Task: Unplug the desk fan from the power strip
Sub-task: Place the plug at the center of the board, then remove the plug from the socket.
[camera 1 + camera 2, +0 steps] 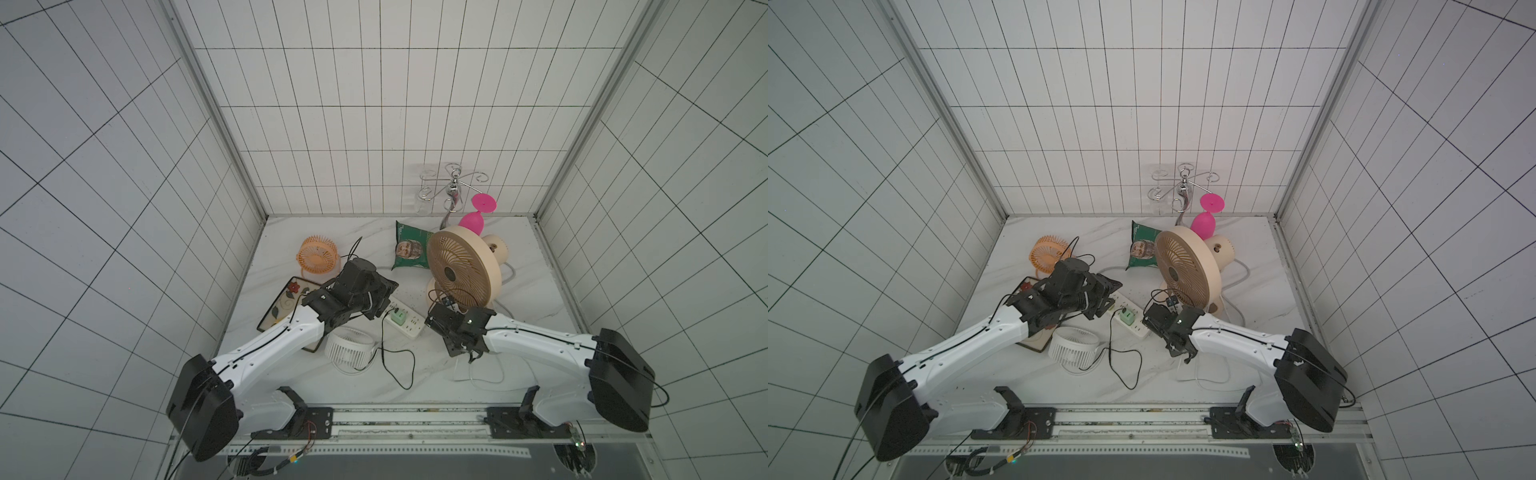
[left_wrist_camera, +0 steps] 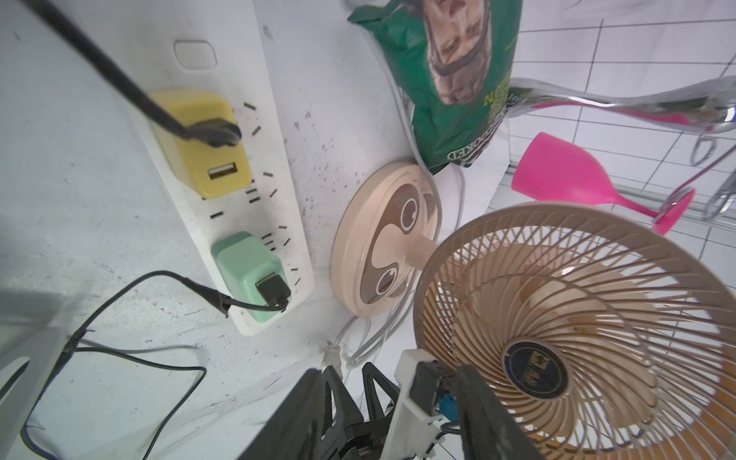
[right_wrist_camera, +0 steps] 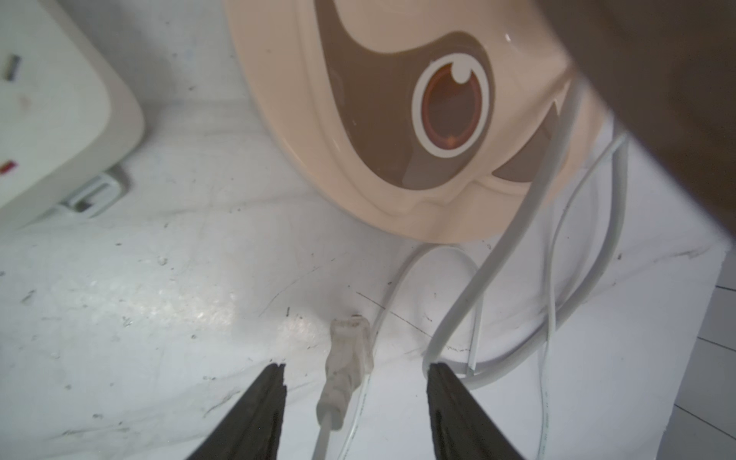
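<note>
Biggest first: beige desk fan [image 1: 463,266], upright on its round base [image 2: 382,239] toward the right of the table [image 1: 440,374]. Just beside that base, the power strip [image 2: 235,71], flat on the table, with a yellow adapter [image 2: 201,143] and a green adapter [image 2: 249,275] plugged in. Probably light, stiff and apt to slide on the smooth top; best pinned flat from above.

Left gripper [image 1: 376,309] over the strip, fingers hidden under its own wrist, so no telling how far apart. Right gripper [image 3: 355,366] low near the fan's base, fingers well apart, gripping nothing.

Between those fingers, loose on the table, a small white plug [image 3: 350,350] on a thin cord [image 3: 324,434], seemingly out of the strip. Small, hard, likely slick; better taken by the body than by the cord.

Strip's far end covered in both top views. Which socket fits the plug: impossible to tell.
</note>
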### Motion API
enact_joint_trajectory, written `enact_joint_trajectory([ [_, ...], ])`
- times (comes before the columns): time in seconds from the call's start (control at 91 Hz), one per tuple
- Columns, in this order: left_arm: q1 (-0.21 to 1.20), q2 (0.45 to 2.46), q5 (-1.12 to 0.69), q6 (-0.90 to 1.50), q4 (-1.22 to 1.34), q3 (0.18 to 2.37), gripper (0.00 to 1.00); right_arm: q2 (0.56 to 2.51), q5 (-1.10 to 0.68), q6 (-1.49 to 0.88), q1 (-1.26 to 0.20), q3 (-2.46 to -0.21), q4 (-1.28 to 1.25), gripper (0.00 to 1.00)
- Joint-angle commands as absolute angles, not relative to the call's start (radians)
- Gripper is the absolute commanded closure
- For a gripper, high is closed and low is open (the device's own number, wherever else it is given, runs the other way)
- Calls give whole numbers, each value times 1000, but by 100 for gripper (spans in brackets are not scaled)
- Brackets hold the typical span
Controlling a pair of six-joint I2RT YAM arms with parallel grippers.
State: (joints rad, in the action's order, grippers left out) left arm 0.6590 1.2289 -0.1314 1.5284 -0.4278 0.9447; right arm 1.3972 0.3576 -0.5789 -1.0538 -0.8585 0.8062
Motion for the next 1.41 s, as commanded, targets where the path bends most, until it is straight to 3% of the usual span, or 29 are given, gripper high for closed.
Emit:
enact_joint_trajectory([
  [0.0, 625, 1172, -66, 1485, -482, 967, 44, 1325, 206, -479, -1058, -851, 712, 31],
  [0.11, 574, 1125, -56, 1499, -521, 940, 44, 1272, 55, -383, -1062, -876, 671, 25],
  [0.264, 496, 1081, -82, 1540, -527, 855, 45, 1296, -2, -325, -1058, -968, 671, 21],
  [0.737, 453, 1171, -210, 1490, -458, 790, 49, 1617, -89, -264, -976, -1191, 569, 26],
  [1.396, 463, 1390, -296, 1342, -356, 813, 61, 1745, -71, -241, -977, -1240, 539, 49],
])
